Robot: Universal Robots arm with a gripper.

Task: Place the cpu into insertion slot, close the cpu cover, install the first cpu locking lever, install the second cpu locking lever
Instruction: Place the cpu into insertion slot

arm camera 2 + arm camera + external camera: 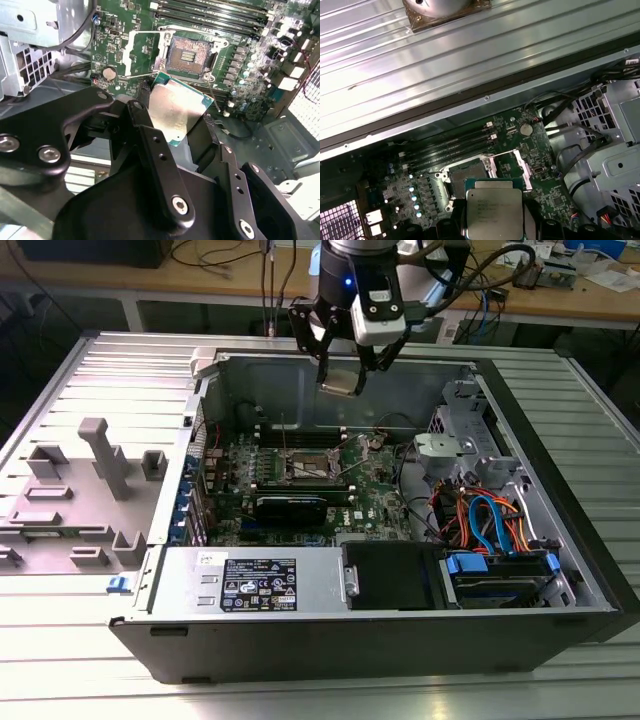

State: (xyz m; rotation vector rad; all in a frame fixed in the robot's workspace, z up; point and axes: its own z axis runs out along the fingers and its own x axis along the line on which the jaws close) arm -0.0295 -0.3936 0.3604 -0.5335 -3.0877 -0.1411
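The tool (175, 122) is clamped on the cpu (177, 110). In the second wrist view its black fingers (142, 122) press against two opposite edges of the chip, which hangs in the air clear of the board. The cpu is a flat square with a dull silvery-grey metal lid and a thin green rim at its edges. In the first wrist view fine print runs across the lid (494, 212).

Beyond the chip, on the green motherboard, lies the insertion slot (189, 52), a square socket with its dark pin field bare. The cpu cover (142, 50), a thin silvery frame with a square window, is swung open just beside the slot. A round coin battery (109, 74) sits near the cover, and long black memory slots (220, 10) run along the socket's far side.

In the exterior view the tool (342, 375) holds the chip high over the open computer case (350, 650), which lies on a ribbed metal bench (100, 370).

The tool's black links hide the cpu's nearest corner in the second wrist view. In the first wrist view the frame edge cuts off the chip's near side, and the chip covers part of the slot (467, 176). In the exterior view the slot is too small to make out in detail.
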